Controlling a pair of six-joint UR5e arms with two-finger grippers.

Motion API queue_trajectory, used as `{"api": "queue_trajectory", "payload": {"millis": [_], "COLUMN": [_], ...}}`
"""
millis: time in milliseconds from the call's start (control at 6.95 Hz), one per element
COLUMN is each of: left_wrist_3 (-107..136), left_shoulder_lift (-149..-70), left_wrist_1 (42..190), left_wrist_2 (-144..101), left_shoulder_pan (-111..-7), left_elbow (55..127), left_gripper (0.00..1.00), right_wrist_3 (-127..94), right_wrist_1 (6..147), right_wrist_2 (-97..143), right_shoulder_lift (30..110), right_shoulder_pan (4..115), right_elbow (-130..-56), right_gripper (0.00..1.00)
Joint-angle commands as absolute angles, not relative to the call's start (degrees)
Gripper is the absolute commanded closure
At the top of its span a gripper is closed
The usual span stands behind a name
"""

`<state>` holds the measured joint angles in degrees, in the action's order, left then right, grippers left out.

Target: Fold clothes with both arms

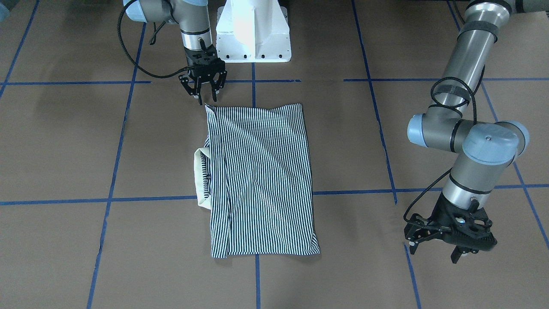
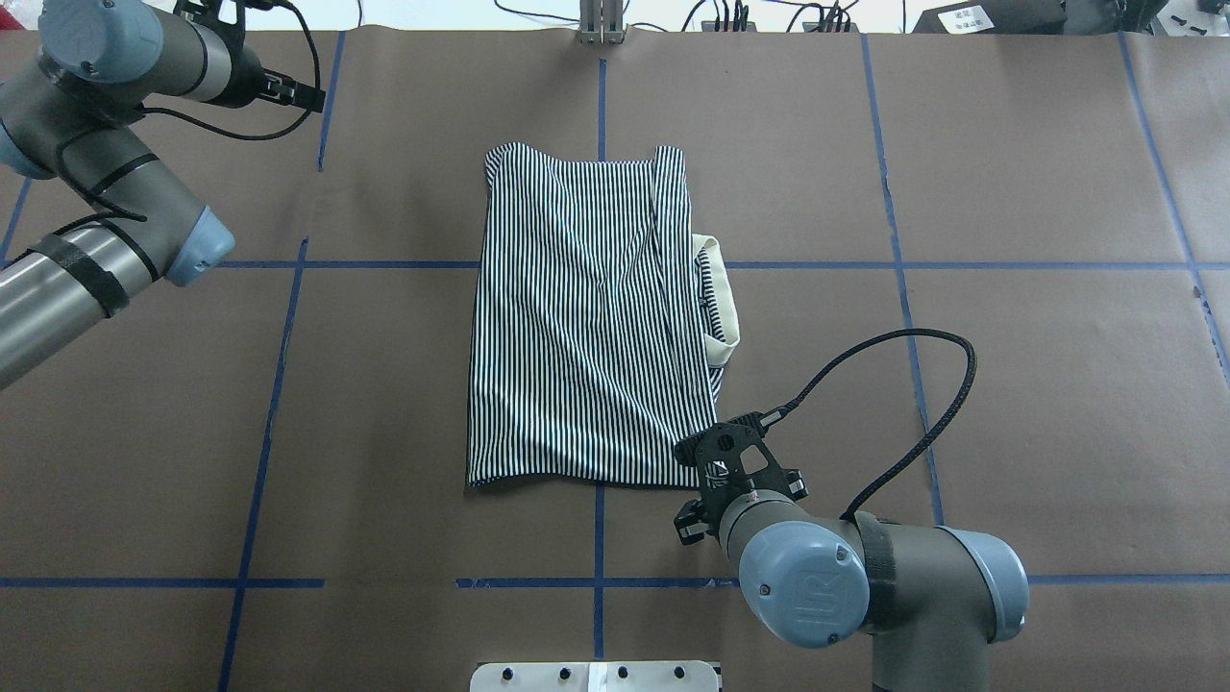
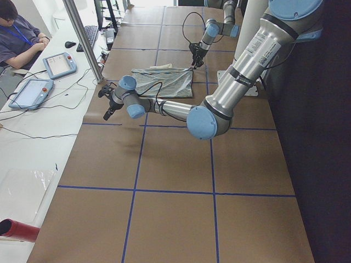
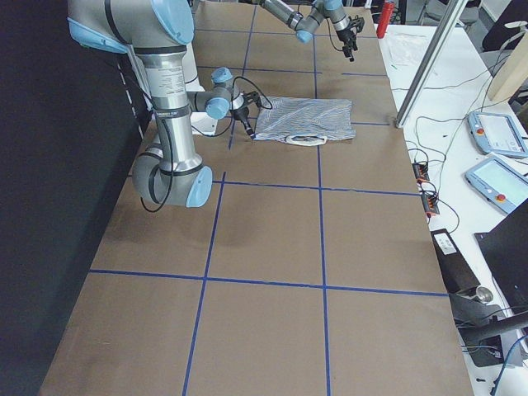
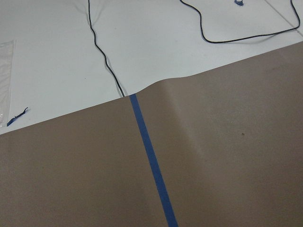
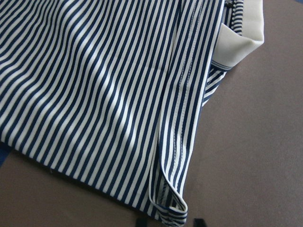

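The striped polo shirt (image 1: 261,180) (image 2: 577,317) lies folded into a tall rectangle at the table's middle. Its cream collar (image 1: 200,180) (image 2: 723,298) sticks out on the robot's right side. My right gripper (image 1: 207,96) hangs open just above the shirt's near right corner, holding nothing. In the right wrist view that corner (image 6: 170,208) shows its layered hem, with the fingertips (image 6: 198,221) at the bottom edge. My left gripper (image 1: 434,252) (image 2: 303,94) is open and empty over bare paper, far to the shirt's left near the table's far edge.
Brown paper with a blue tape grid (image 1: 253,90) covers the table. The white pedestal base (image 1: 253,32) stands on the near side of the shirt. Beyond the far edge is a white bench (image 5: 142,42) with cables, tablets (image 3: 57,64), a metal post (image 3: 82,38) and a seated person (image 3: 16,38).
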<state>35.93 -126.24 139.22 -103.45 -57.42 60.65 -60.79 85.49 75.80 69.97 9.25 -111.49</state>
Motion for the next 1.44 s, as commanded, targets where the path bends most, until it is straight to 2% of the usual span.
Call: {"api": "queue_trajectory", "payload": {"millis": [0, 144, 288, 719, 863, 1007, 1151, 1294], "left_wrist_3": [35.9, 35.9, 35.9, 35.9, 35.9, 35.9, 35.9, 35.9], "left_shoulder_lift": [-126.2, -126.2, -126.2, -126.2, -126.2, -126.2, -126.2, -126.2], "left_wrist_1": [139.2, 139.2, 139.2, 139.2, 139.2, 139.2, 139.2, 139.2], "left_wrist_2": [-103.4, -103.4, -103.4, -103.4, -103.4, -103.4, -103.4, -103.4], "left_shoulder_pan": [-57.4, -57.4, -57.3, -57.3, -57.1, -57.1, -57.1, -57.0], "left_elbow": [60.7, 60.6, 60.6, 60.6, 60.6, 60.6, 60.6, 60.6], "left_gripper": [0.0, 0.0, 0.0, 0.0, 0.0, 0.0, 0.0, 0.0], "right_wrist_3": [-57.3, -57.1, -57.1, -57.3, -57.3, -57.3, -57.3, -57.4], "right_wrist_1": [85.5, 85.4, 85.5, 85.4, 85.3, 85.4, 85.4, 85.5], "right_wrist_2": [75.4, 75.5, 75.4, 75.7, 75.7, 75.7, 75.6, 75.5], "right_shoulder_lift": [69.7, 69.7, 69.3, 66.5, 66.4, 66.4, 66.4, 66.5], "right_shoulder_pan": [10.3, 10.8, 11.2, 11.6, 11.6, 11.6, 11.6, 11.7], "right_elbow": [-111.0, -110.4, -110.3, -107.2, -107.3, -107.4, -107.4, -107.6], "right_gripper": [0.63, 0.61, 0.52, 0.5, 0.66, 0.93, 1.0, 1.0]}}
